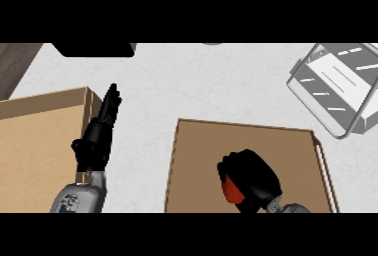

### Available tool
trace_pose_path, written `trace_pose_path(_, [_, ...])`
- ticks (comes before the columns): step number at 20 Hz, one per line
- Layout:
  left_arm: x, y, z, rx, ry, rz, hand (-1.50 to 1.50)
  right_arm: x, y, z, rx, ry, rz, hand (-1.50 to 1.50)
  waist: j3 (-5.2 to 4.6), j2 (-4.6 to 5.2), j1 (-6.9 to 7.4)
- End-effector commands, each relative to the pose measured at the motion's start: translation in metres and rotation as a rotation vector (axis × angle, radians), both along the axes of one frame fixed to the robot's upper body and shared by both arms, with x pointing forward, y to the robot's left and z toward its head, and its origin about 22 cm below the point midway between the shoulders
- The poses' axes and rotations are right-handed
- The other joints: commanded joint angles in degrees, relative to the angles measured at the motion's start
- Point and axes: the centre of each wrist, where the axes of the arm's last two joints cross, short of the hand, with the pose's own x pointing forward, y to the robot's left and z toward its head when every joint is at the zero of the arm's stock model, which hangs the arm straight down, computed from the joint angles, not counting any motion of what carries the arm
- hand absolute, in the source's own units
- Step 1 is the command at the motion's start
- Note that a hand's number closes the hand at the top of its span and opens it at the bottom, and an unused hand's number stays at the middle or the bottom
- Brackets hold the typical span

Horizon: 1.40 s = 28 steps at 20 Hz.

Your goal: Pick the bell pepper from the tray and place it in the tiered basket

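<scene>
Pepper (230, 192): red, under right hand (249, 176), at its 7 o'clock edge, over tray (199, 165).
Right hand: curled around pepper.
Left hand (100, 132): fingers straight, together.
Basket (336, 85): 1 o'clock of tray.

Speckled white tabletop (199, 80). Brown cardboard box (37, 150) at the left edge. Dark flat object (96, 49) at the top edge. Dark wood strip (15, 62) top-left corner.
</scene>
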Motion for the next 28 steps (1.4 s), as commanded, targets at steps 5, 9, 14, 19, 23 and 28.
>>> trace_pose_path(5, [-0.009,0.006,-0.008,-0.002,0.005,0.019,0.0,0.007,-0.168,0.0,-0.342,0.003,-0.076,1.5,0.29,0.46,-0.85])
trace_pose_path(9, [-0.002,0.011,0.01,0.008,-0.009,0.024,0.0,0.004,-0.244,0.011,-0.388,-0.033,-0.143,1.5,0.3,0.31,-0.32])
trace_pose_path(14, [-0.002,0.007,0.0,0.022,-0.025,0.014,0.0,0.015,-0.278,0.041,-0.339,-0.168,-0.221,1.5,0.2,0.27,-0.33])
trace_pose_path(19, [-0.01,0.008,-0.005,0.019,0.002,0.011,0.0,0.008,-0.301,0.097,-0.248,-0.286,-0.292,1.5,0.16,0.09,-0.75])
trace_pose_path(23, [-0.012,0.009,-0.005,0.009,0.003,0.052,0.0,0.004,-0.3,0.172,-0.152,-0.384,-0.304,1.5,0.05,-0.33,-1.79])
trace_pose_path(28, [0.001,0.007,0.003,0.008,0.007,0.012,0.0,-0.008,-0.313,0.229,-0.044,-0.415,-0.351,1.5,0.12,0.02,-0.99])
